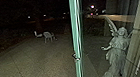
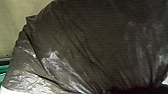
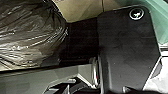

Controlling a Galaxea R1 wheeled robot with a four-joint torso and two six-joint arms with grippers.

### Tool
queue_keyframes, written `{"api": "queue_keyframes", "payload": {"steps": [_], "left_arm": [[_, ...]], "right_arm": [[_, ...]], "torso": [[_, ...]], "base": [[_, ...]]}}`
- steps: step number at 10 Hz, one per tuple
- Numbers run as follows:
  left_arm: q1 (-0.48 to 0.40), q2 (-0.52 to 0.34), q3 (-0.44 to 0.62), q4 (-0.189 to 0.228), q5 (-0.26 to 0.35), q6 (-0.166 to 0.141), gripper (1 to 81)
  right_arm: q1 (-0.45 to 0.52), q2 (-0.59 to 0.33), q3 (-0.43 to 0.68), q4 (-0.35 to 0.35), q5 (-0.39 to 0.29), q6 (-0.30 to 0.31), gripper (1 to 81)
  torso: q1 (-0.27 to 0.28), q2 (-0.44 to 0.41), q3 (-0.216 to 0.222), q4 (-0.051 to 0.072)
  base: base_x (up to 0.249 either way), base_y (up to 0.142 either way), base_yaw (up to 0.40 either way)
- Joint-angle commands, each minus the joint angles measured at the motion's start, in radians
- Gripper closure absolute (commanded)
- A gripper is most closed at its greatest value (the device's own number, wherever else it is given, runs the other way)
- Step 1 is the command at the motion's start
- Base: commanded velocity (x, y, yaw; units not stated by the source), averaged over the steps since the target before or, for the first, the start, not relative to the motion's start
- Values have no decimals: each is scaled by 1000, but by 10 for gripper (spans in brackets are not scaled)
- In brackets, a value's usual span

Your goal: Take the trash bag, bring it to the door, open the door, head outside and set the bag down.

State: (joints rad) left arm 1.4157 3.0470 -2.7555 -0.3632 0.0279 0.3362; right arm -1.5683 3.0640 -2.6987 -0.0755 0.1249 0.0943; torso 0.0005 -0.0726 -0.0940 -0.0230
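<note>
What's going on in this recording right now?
The robot seems to be partway through taking out a dark trash bag. The bag is close to both wrist cameras, though how it is held I can't tell. Ahead is the upright edge of what looks like a glass door, with dim paving and a pale chair to its left and a winged statue to its right.

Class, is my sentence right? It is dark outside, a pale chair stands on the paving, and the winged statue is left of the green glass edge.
Not quite: the head view shows the winged statue to the right of the green glass edge. The rest holds: it is dark outside, and a pale chair stands on the paving.
</note>
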Motion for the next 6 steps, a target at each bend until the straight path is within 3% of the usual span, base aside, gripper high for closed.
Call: {"api": "queue_keyframes", "payload": {"steps": [1, 6], "left_arm": [[-63, 0, 2, -2, 58, 3, 811], [-63, 0, 2, -3, 58, 3, 811]], "right_arm": [[46, 5, 7, -7, -51, -8, 10], [49, 8, 7, -9, -51, -8, 10]], "torso": [[0, 0, 0, 0], [1, 0, 0, 0]], "base": [[90, 0, 0], [90, 0, 0]]}}
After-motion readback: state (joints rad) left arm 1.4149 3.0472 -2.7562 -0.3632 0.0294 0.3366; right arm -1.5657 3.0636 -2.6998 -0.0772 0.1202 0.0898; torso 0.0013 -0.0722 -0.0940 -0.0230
